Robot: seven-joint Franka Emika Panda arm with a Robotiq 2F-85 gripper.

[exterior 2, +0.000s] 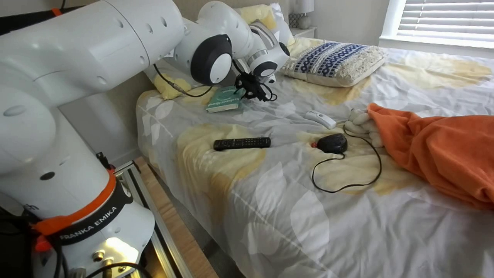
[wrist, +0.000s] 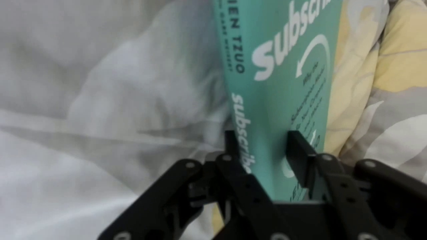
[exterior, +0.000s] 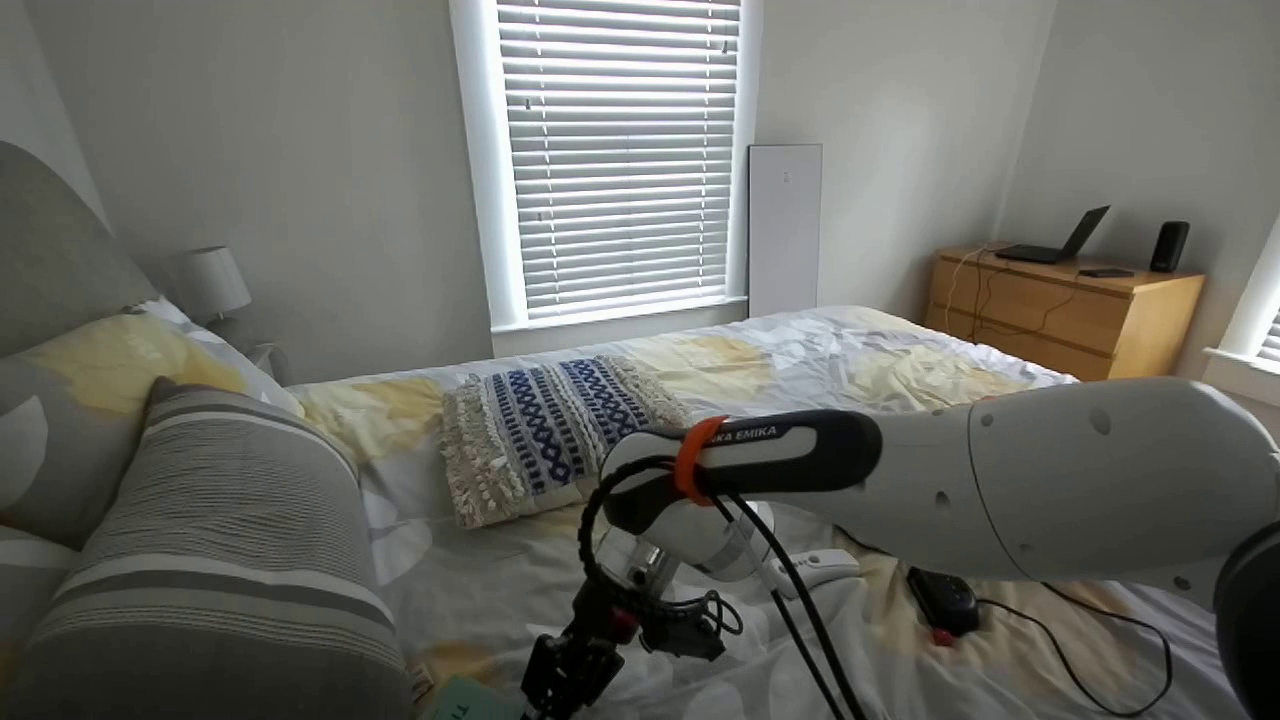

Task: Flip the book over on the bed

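The teal-green book (wrist: 277, 83) lies on the bed (exterior 2: 285, 231), near the pillows, cover up with its title and spine lettering readable in the wrist view. The book (exterior 2: 224, 101) also shows in an exterior view, and only a corner of it (exterior: 468, 700) shows at the bottom edge of an exterior view. My gripper (wrist: 262, 143) is open, its fingers apart over the book's near part. The left finger is beside the spine edge; the right finger is over the cover. Whether either finger touches the book cannot be told.
A grey striped pillow (exterior: 230, 540) lies beside the book. A blue-and-white patterned pillow (exterior 2: 335, 61) is farther across. A black remote (exterior 2: 242, 143), a white controller (exterior 2: 320, 119), a black corded device (exterior 2: 332, 143) and an orange blanket (exterior 2: 444, 150) lie on the bed.
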